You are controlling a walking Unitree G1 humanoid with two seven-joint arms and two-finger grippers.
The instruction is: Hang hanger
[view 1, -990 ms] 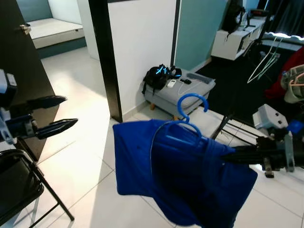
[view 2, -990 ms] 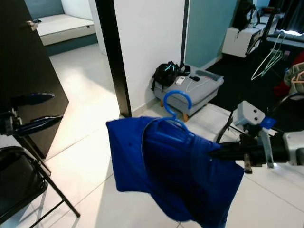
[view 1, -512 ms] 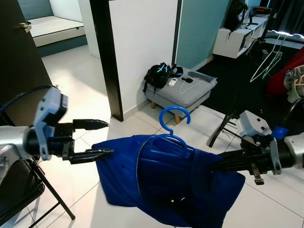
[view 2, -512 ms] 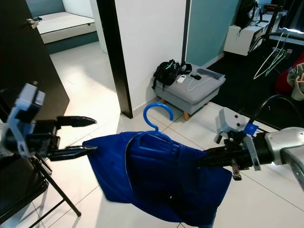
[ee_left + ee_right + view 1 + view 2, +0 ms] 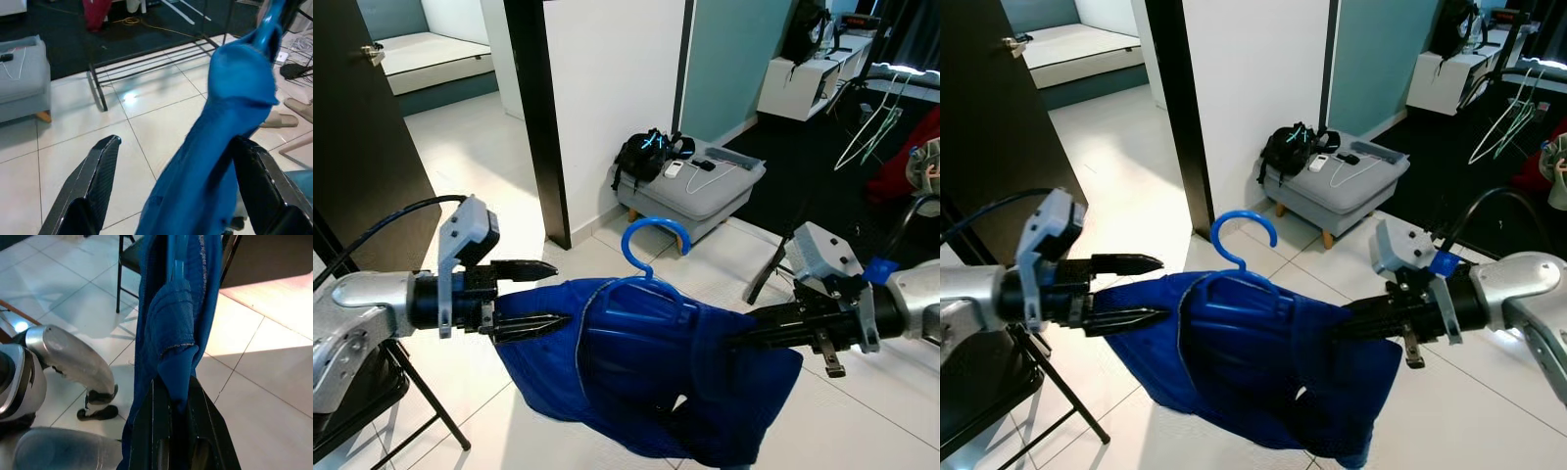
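The left gripper (image 5: pixel 548 296) has swung in from the left side over the last second and now sits at the near left edge of the blue garment (image 5: pixel 656 367), fingers apart, one above and one below the cloth's shoulder. In the left wrist view the fabric hangs between the two black fingers (image 5: pixel 100 171) without either one pressing on it, so this is a reach, not a grasp. The right gripper (image 5: pixel 1356 328) holds on from the right, its fingers clamped on a bunched fold of the same garment; the right wrist view shows the cloth pinched tight between them. The blue hanger (image 5: pixel 651 257) rides inside the garment, hook standing up above the collar, and the whole bundle has dropped lower and drifted left in view as the arms came together. It hangs in mid-air above the white tiled floor (image 5: pixel 499 196), well short of any rail. Far right, a clothes rack (image 5: pixel 891 78) with pale empty hangers (image 5: pixel 865 132) looks like the likely target, beyond the grey ottoman (image 5: pixel 690 186) with a black bag (image 5: pixel 641 157) on it. A folding chair (image 5: pixel 362 392) stands near left. The judgement: the robot is setting up a two-handed hold, and hanging has not begun
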